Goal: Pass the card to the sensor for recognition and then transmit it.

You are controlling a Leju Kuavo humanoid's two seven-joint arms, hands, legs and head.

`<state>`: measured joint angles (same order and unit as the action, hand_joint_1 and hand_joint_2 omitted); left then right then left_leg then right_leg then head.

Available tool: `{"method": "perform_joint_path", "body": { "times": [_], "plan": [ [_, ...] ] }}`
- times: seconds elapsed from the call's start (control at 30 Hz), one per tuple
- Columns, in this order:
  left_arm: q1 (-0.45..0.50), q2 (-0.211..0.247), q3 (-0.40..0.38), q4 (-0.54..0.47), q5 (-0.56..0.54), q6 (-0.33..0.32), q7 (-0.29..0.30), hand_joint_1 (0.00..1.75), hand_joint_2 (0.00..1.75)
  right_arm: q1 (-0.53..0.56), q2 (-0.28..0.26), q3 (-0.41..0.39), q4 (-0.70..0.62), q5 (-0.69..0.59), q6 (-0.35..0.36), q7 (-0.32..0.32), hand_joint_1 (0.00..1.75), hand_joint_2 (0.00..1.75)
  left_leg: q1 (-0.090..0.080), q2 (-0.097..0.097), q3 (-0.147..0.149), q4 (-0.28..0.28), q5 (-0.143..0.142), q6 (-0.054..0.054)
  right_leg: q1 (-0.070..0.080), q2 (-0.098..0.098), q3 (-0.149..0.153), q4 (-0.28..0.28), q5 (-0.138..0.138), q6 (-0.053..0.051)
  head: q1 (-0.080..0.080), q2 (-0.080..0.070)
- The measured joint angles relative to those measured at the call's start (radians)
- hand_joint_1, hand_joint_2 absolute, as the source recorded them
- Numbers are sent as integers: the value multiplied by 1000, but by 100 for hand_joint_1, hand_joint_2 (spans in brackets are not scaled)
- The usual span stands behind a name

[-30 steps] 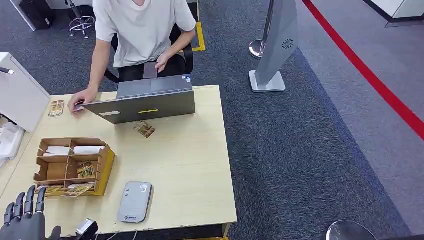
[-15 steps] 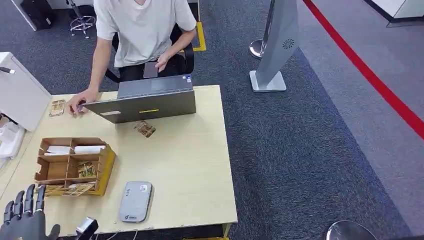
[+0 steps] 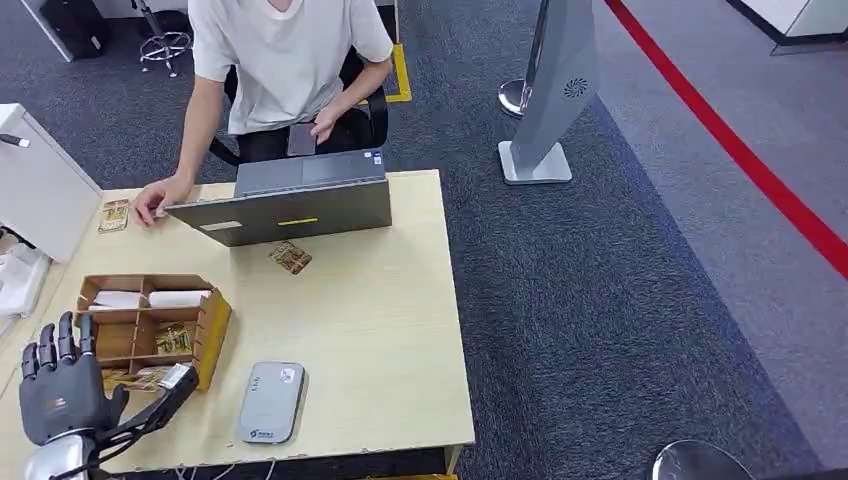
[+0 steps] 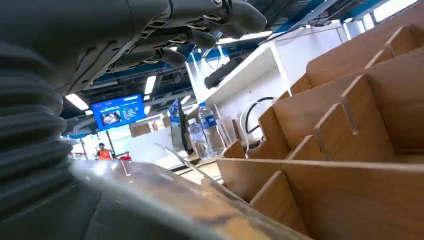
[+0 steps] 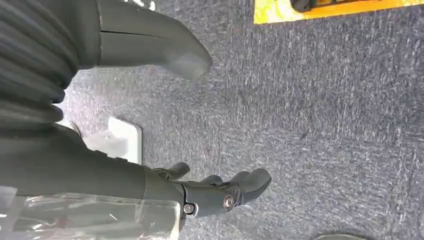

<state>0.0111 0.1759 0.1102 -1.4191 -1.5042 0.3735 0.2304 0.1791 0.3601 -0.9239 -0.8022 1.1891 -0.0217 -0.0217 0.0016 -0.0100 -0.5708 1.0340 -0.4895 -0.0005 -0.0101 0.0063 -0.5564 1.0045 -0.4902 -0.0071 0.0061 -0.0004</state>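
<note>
The table (image 3: 380, 330) fills the left half of the head view, and at its far edge, upper centre, a person (image 3: 285, 60) sits behind a laptop (image 3: 290, 205), one hand resting on the tabletop beside a loose card at the upper left. Nearer the robot, at the lower left, stands a wooden organizer (image 3: 205, 335) with open compartments; several cards (image 3: 172, 340) lie in its front cells and along its near edge. Just to its right, low in the frame, lies the grey sensor (image 3: 269, 402), flat on the table. One more card (image 3: 290, 257) lies alone in front of the laptop. The left hand (image 3: 62, 390) sits at the lower left corner, just beside the organizer, fingers spread and holding nothing; the left wrist view looks across the organizer's dividers from close by. The right hand (image 5: 220, 192) hangs over the carpet, fingers loosely apart and empty. The task looks to be at its first step, the reach for a card, with nothing yet picked up. The next move probably calls for lowering the left hand into a front cell, pinching a single card, then carrying it right onto the sensor.
</note>
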Motion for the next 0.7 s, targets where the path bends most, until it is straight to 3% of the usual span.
{"method": "perform_joint_path", "body": {
  "times": [0.7],
  "plan": [
    [-3, 0, -2, 17, 0, 0, 0, 0, 175, -6, 0, -29, 19, 3, 2, -3, 0, 175, 0, 0, 0, 0, 0, 0, 0, 0, 0, 0, 0, 0, 0, 0]
  ]
}}
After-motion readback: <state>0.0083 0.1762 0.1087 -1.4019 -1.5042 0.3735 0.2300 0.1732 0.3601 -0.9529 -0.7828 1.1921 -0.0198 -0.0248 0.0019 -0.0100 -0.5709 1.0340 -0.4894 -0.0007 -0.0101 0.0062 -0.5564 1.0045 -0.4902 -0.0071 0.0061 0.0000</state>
